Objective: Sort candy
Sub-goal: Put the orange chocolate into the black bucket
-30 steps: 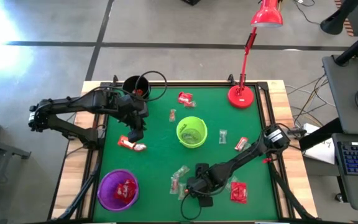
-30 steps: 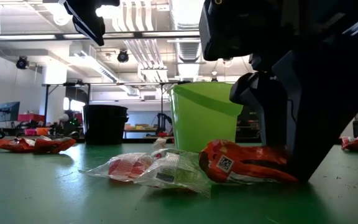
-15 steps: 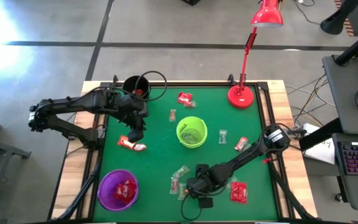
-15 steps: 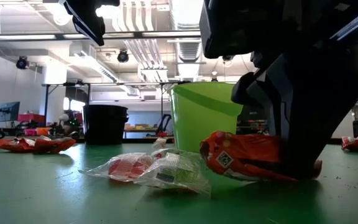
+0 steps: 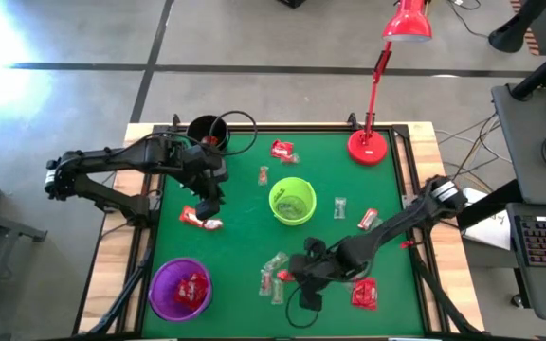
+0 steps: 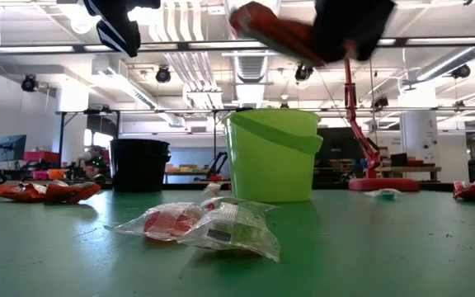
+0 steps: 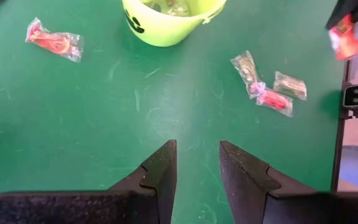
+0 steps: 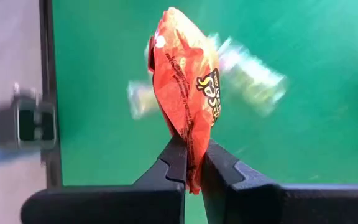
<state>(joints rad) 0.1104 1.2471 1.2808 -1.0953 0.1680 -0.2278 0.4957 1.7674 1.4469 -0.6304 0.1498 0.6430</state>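
— Where's the candy?
— One red-orange candy packet [image 8: 186,99] is pinched between the right gripper [image 8: 192,163] fingers, lifted near the green cup [image 5: 292,201].
— Advice?
— Hold firm, carry it over the purple cup [image 5: 180,289]. Left gripper [image 7: 196,163] waits spread.

A lab: exposed ceiling ducts [image 6: 190,62], workbenches [image 6: 97,136] behind.
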